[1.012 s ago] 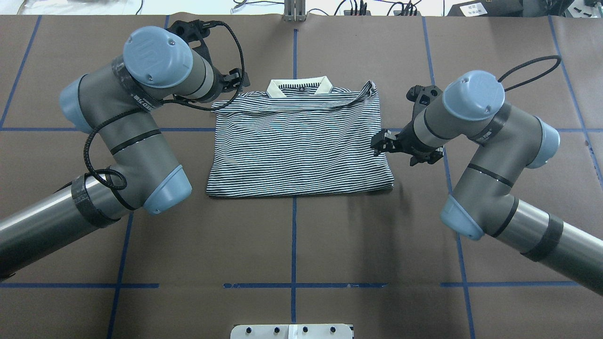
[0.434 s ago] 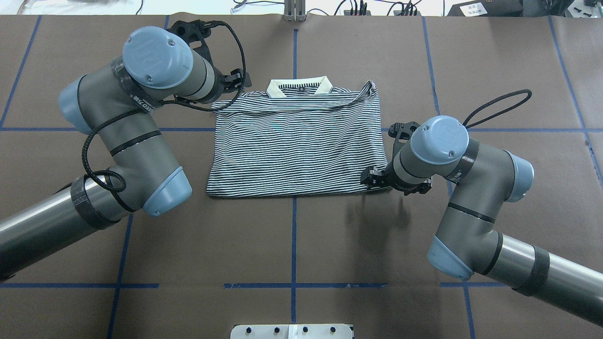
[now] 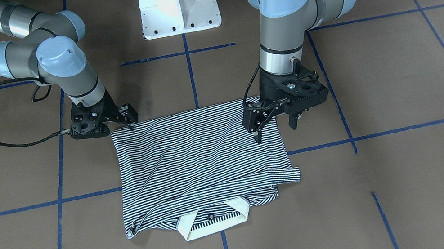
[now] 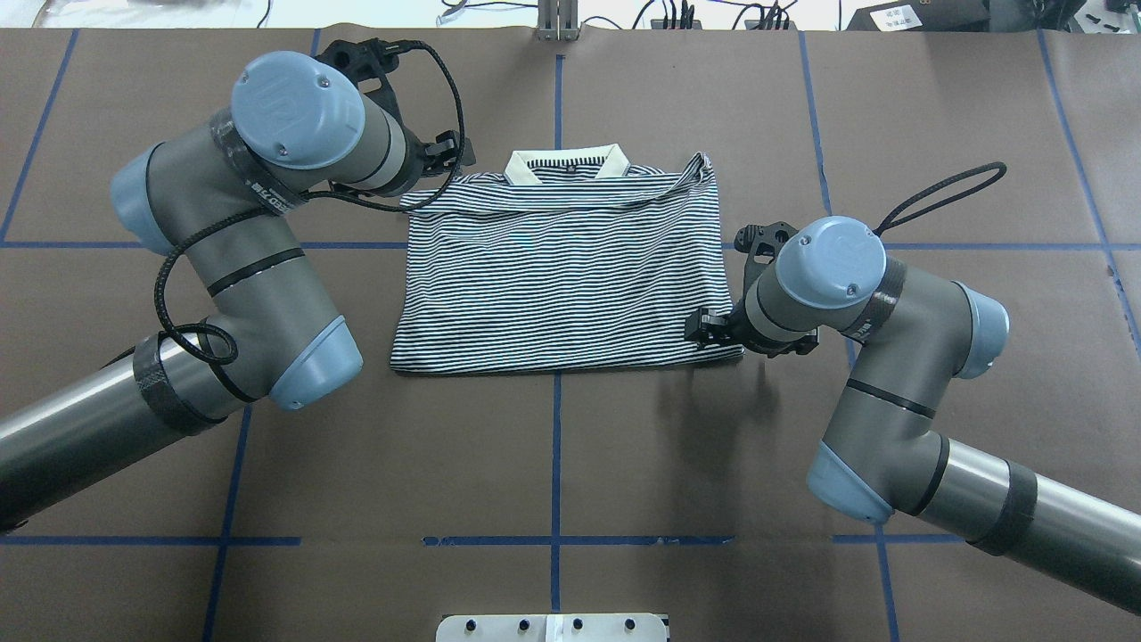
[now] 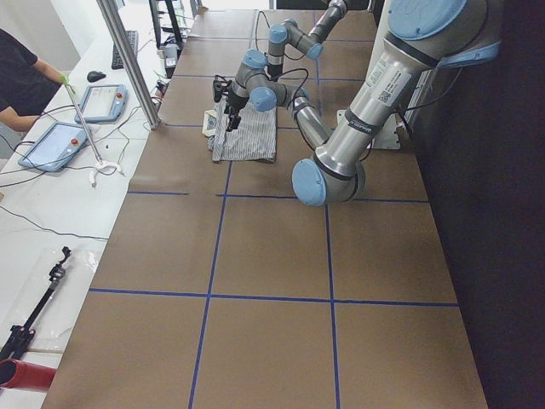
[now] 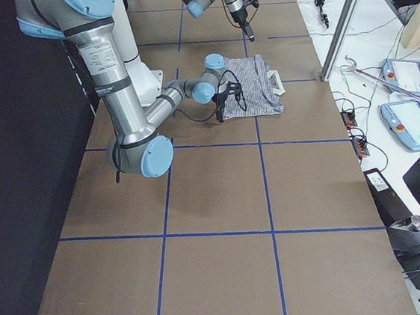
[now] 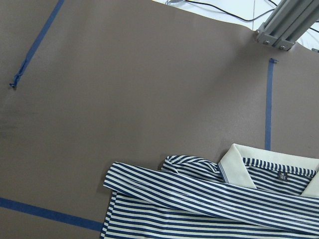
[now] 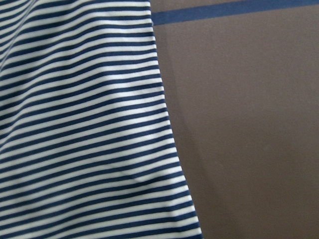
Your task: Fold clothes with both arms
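Observation:
The striped polo shirt [image 4: 570,267] lies folded into a rectangle mid-table, with its cream collar [image 4: 566,165] on the far side. My left gripper [image 4: 450,152] hangs open above the shirt's far left shoulder; in the front view [image 3: 273,127] its two fingers are spread and hold nothing. Its wrist view looks down on the collar and a folded sleeve [image 7: 199,186]. My right gripper [image 4: 702,327] is low at the shirt's near right corner, also in the front view [image 3: 130,120], and looks open. Its wrist view shows only the shirt's right edge [image 8: 75,124] on the table, no fingers.
The brown table cover carries blue tape grid lines [image 4: 555,446]. The white pedestal base [image 3: 178,4] stands at the robot's side. A metal post [image 4: 557,18] and cables lie at the far edge. Tablets [image 5: 55,145] and an operator are beyond it.
My right arm has moved toward the robot along the shirt's right edge, from mid-edge to the near right corner. The left arm and the shirt have not moved.

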{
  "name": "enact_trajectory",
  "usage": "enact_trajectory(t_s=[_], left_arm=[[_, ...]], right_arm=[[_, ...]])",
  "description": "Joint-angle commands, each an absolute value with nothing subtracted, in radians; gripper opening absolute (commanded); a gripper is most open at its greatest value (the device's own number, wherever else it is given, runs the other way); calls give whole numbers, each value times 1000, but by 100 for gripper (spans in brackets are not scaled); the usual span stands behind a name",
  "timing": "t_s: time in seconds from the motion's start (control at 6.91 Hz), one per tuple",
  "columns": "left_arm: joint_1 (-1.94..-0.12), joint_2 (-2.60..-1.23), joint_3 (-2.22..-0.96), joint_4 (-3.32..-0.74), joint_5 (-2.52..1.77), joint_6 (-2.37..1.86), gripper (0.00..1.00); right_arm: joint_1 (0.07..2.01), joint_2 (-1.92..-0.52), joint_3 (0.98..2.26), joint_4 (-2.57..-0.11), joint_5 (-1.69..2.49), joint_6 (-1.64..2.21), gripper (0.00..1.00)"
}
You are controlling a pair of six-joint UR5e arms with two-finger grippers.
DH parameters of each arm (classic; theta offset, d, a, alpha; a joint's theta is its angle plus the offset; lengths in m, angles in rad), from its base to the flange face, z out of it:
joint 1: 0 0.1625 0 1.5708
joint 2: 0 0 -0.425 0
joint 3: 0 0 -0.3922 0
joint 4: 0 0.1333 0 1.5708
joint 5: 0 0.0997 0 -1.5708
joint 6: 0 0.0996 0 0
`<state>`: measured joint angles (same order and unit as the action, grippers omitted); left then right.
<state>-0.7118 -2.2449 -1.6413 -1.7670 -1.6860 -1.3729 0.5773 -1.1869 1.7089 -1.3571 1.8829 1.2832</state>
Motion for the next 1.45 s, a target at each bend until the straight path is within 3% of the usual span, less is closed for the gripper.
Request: enact_trajectory(t_s=[0.0,0.29,0.43,1.01,1.3], left_arm=[[-712,-2244,-1641,-1767,-1684,-1373,100],[-712,-2244,-1641,-1767,-1684,-1371,100],[-710,-2244,-1641,-1769,-1684,-1371,100],[-709,-2252,-1643,-1770,-1684,-1373,100],[-704,-2250,-1661,-1767,-1681,-1382,100]], right_arm=[[578,-1178,1689,-1355,1884,1276,64],[577,-1178,1689,-1356,1890,1275,7],[577,-1178,1689,-1356,1896,1275,0],[587,-1196,1725,-1359,1951,1276,0],[540,-1393,1921,-1368,1988,1287,0]])
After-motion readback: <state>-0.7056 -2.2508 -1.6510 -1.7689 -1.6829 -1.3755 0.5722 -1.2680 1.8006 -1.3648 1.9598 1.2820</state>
